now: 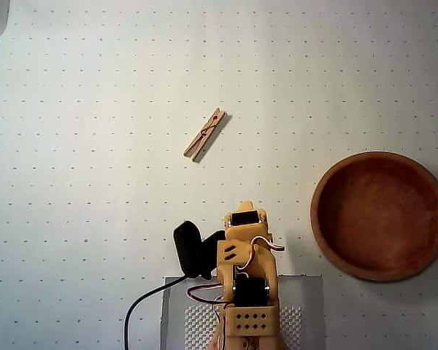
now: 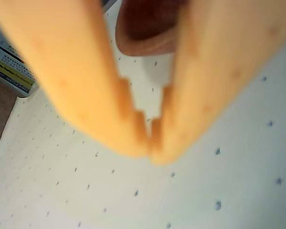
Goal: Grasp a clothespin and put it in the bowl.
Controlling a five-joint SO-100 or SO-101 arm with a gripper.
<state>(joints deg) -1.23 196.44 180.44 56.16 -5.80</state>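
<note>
In the overhead view, a light tan wooden clothespin (image 1: 205, 134) lies flat and diagonal on the white dotted mat, up and slightly left of the folded orange arm (image 1: 247, 277). The reddish-brown wooden bowl (image 1: 380, 216) sits at the right edge with nothing in it. In the wrist view my gripper (image 2: 150, 143) fills the frame, blurred. Its two orange fingers (image 2: 95, 95) meet at the tips and hold nothing. Part of the bowl (image 2: 145, 33) shows between them at the top. The clothespin is out of the wrist view.
A black camera module (image 1: 190, 248) and its cable (image 1: 135, 310) sit left of the arm. A grey mesh pad (image 1: 299, 313) lies under the base. A labelled object (image 2: 9, 71) borders the mat's left edge in the wrist view.
</note>
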